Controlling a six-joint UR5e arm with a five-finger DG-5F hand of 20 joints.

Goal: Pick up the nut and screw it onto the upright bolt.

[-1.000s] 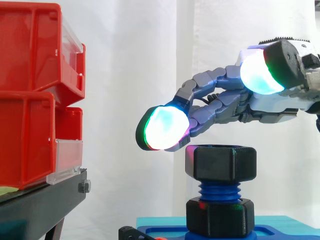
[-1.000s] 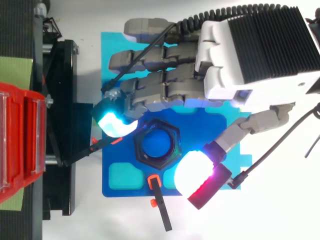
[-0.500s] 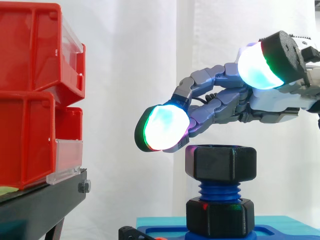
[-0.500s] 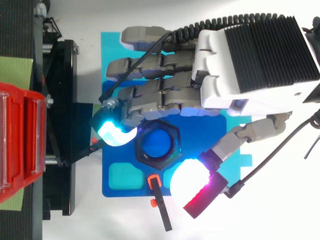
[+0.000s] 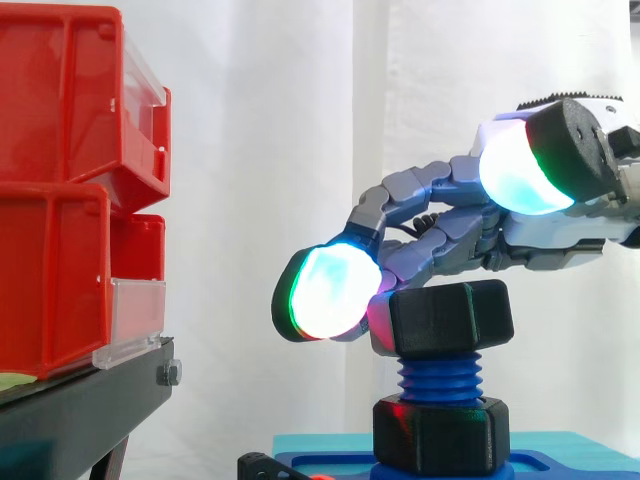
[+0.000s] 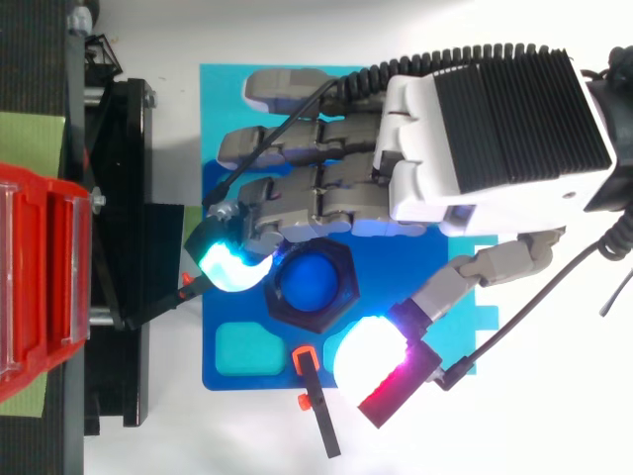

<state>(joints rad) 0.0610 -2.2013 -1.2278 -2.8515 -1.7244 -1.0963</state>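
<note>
A black hexagonal nut [image 5: 445,318] sits tilted on top of the blue threaded upright bolt [image 5: 440,378], its left side lower than its right. From above, the bolt's blue top shows through the nut [image 6: 315,285]. My hand [image 6: 475,139] hovers over them from the right, open with its fingers loosely bent. One glowing fingertip [image 5: 325,290] rests against the nut's left side. The thumb pad [image 5: 520,165] is raised well above the nut and apart from it. A second black nut [image 5: 440,435] sits at the bolt's foot on the blue base plate [image 6: 223,109].
Stacked red bins [image 5: 60,180] stand on a black stand [image 5: 80,410] at the left, close to the plate. A thin black tool with an orange clip [image 6: 312,396] lies at the plate's front edge. A white curtain hangs behind.
The hand has come down and shifted left. Its fingertip now touches the nut's left side. The nut, level before, now sits tilted on the bolt.
</note>
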